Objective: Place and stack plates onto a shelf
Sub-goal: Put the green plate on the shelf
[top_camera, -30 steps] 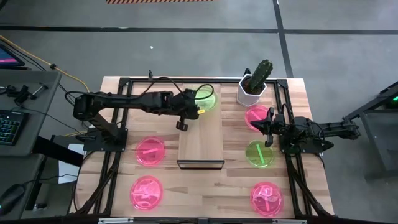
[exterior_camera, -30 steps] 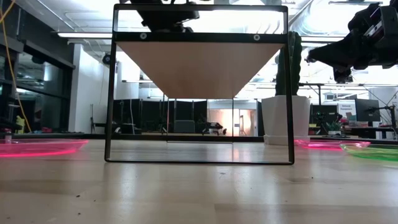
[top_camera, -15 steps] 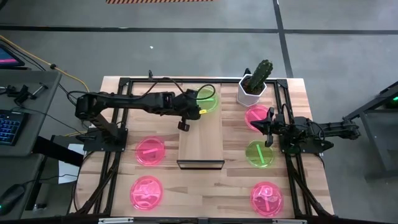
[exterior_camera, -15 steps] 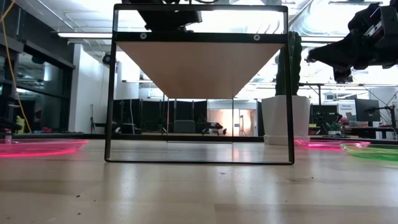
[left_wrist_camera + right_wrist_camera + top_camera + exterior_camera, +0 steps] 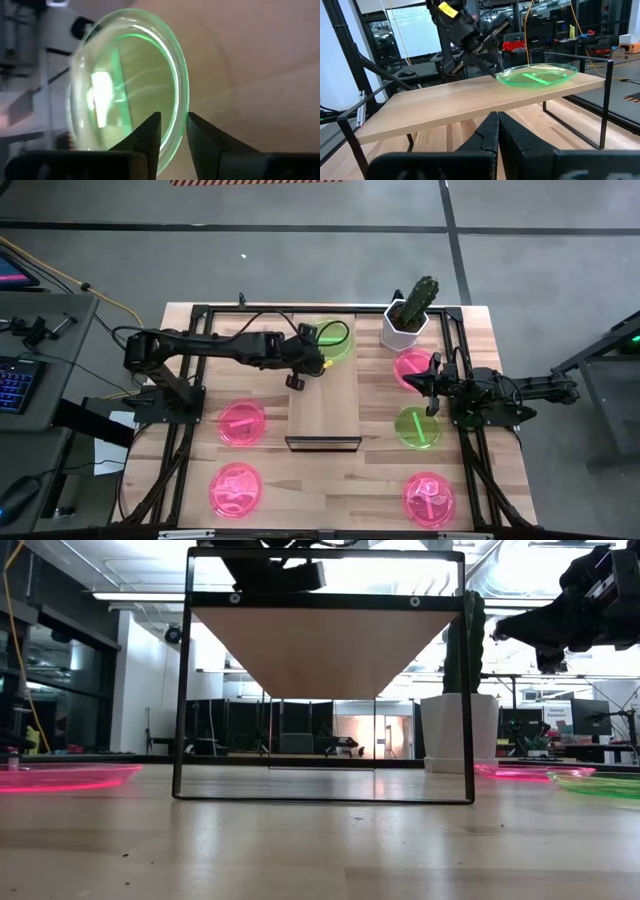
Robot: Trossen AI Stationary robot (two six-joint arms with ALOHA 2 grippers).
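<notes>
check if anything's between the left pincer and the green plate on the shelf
Nothing visible is. The left pincer is right at the green plate, its fingers either side of the rim, and the plate lies on the far end of the shelf.

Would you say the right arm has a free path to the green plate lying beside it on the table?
Probably yes. That green plate lies flat and uncovered just below the right gripper, whose fingers are shut, and nothing stands between them; the cactus pot sits farther back.
</notes>
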